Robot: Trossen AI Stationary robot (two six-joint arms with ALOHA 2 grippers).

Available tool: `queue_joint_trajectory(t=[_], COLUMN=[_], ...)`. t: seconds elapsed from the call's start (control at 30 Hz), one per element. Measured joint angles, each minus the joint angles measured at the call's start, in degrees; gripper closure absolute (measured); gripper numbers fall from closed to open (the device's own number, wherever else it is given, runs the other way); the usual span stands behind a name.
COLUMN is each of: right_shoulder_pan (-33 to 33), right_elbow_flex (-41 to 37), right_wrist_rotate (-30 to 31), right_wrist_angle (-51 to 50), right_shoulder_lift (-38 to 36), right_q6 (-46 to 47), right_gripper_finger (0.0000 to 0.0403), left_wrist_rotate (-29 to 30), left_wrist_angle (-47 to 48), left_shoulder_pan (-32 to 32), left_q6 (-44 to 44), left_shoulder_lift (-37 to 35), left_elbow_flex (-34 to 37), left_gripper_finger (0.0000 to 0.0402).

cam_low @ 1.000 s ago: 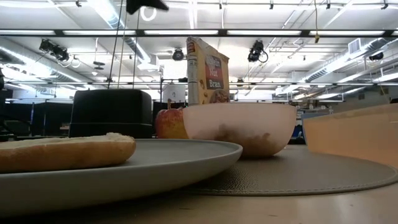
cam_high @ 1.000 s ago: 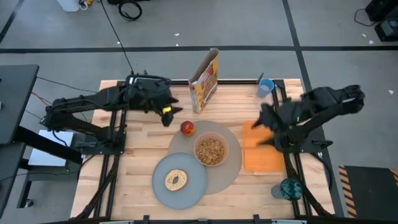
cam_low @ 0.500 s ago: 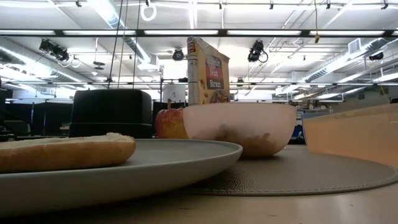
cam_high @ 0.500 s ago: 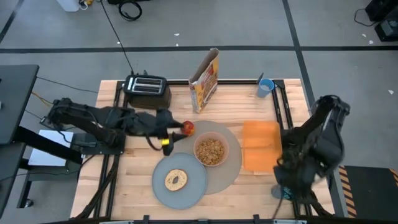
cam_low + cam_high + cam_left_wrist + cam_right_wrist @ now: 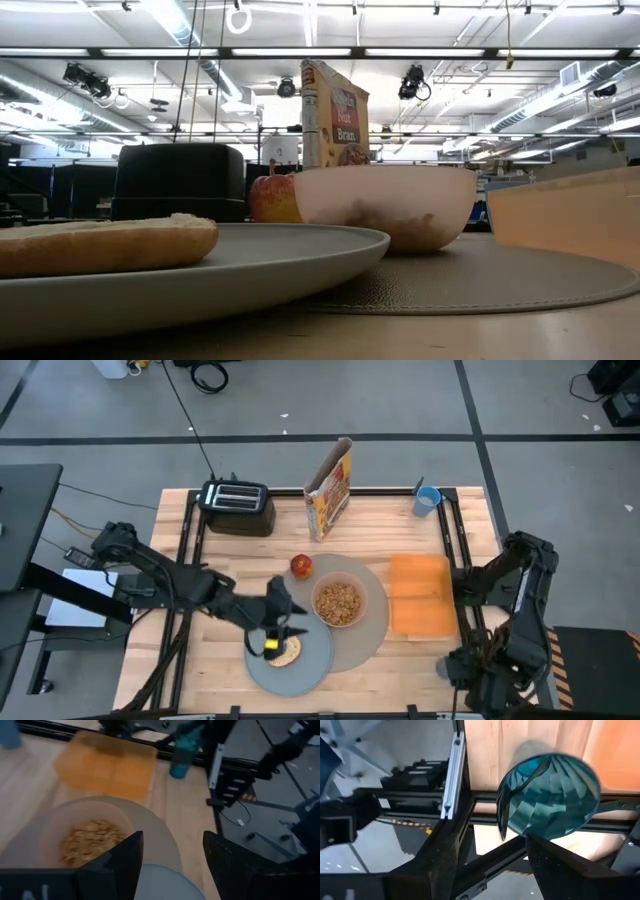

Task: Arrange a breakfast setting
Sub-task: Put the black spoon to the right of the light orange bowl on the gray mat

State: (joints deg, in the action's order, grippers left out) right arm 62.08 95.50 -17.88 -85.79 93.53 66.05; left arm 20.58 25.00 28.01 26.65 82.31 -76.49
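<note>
Left tool (image 5: 272,635) over the grey plate (image 5: 315,660), above the bagel (image 5: 289,652), fingers (image 5: 121,865) spread, holding nothing. Right tool (image 5: 478,670) at the bench's (image 5: 220,575) near right corner over a teal faceted glass (image 5: 547,795), fingers spread, empty. Pink bowl (image 5: 338,602) of cereal on the tan placemat (image 5: 375,625), red apple (image 5: 301,566) at the mat's edge. Cereal box (image 5: 330,488) upright at the back, light-blue cup (image 5: 428,499) far right.

Wood table (image 5: 220,560) carried toaster (image 5: 236,506), cereal box (image 5: 330,490), blue cup (image 5: 428,499), orange container (image 5: 419,594), tan placemat (image 5: 372,628), teal glass (image 5: 549,794).
</note>
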Motion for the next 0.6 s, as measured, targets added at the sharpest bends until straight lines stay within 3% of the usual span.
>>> queue_joint_trajectory(t=[0.37,0.6], right_shoulder_pan=[2.1,2.3], right_elbow_flex=[-0.1,-0.8], right_wrist_rotate=[3.1,3.3], right_wrist_angle=[-2.2,-0.8], right_shoulder_lift=[3.0,2.9], right_q6=[-3.0,-1.5], right_gripper_finger=[0.0169,0.0214], left_wrist_rotate=[0.8,0.8], left_wrist_angle=[-6.4,-10.1], left_shoulder_pan=[2.5,2.4], left_q6=[-0.3,-1.8], left_shoulder_lift=[6.7,10.4], left_elbow_flex=[0.0,0.0], left_gripper_finger=[0.0187,0.0187])
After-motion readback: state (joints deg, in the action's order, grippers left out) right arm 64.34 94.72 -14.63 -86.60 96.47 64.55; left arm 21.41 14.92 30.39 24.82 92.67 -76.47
